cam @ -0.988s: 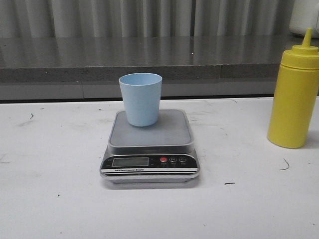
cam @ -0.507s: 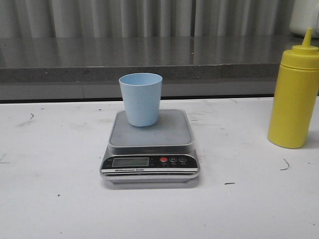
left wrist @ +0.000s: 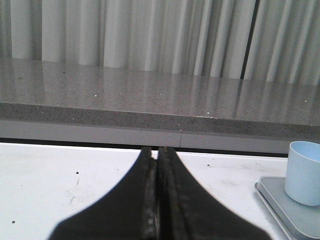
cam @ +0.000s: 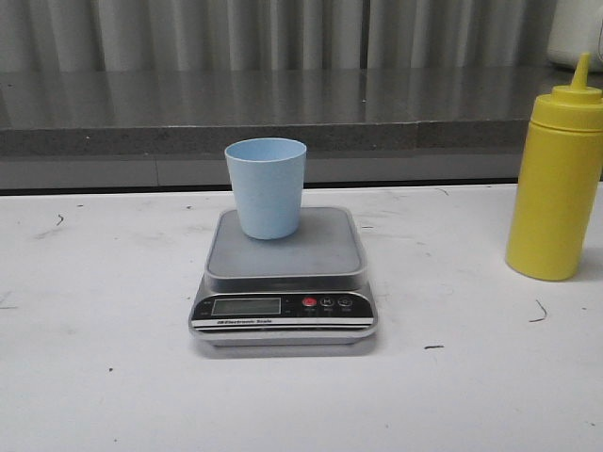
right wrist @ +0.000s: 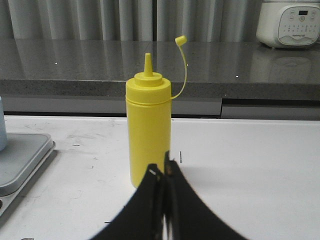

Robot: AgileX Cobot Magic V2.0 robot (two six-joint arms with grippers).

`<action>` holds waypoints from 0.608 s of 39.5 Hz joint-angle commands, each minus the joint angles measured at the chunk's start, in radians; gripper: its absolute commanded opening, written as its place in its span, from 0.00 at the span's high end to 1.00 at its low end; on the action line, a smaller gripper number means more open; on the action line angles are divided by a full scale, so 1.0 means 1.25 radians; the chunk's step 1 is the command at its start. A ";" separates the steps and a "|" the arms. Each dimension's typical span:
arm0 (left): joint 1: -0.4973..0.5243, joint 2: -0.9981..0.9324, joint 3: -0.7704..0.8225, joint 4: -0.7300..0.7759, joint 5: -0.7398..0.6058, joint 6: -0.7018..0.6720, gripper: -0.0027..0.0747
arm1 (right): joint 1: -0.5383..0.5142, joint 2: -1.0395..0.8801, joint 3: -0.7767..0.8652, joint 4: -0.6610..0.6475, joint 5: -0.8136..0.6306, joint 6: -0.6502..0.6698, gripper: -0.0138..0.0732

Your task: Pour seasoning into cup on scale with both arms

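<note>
On the scale (cam: 283, 273), a pale blue cup (cam: 267, 186); both arms' fingers (left wrist: 157, 200) pressed together, empty.

The left gripper (left wrist: 157, 152) and right gripper (right wrist: 164, 172) run off their wrist views' edges. The right gripper's fingers hide part of the squeeze bottle's (right wrist: 148, 130) base. The scale's LCD display (cam: 246, 306) reading is too small to tell.

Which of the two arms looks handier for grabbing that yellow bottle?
Right, probably. The yellow bottle stands on the robot's right, directly before the shut right gripper. The left gripper faces bare table beside the scale.
</note>
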 commanded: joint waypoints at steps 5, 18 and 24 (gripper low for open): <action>0.001 -0.020 0.013 0.000 -0.058 -0.001 0.99 | -0.013 -0.015 -0.003 0.005 -0.067 -0.003 0.92; 0.001 -0.020 0.013 0.000 -0.058 -0.001 0.99 | -0.013 -0.015 -0.003 0.005 -0.065 -0.003 0.92; 0.001 -0.020 0.013 0.000 -0.058 -0.001 0.99 | -0.013 -0.015 -0.003 0.005 -0.065 -0.003 0.92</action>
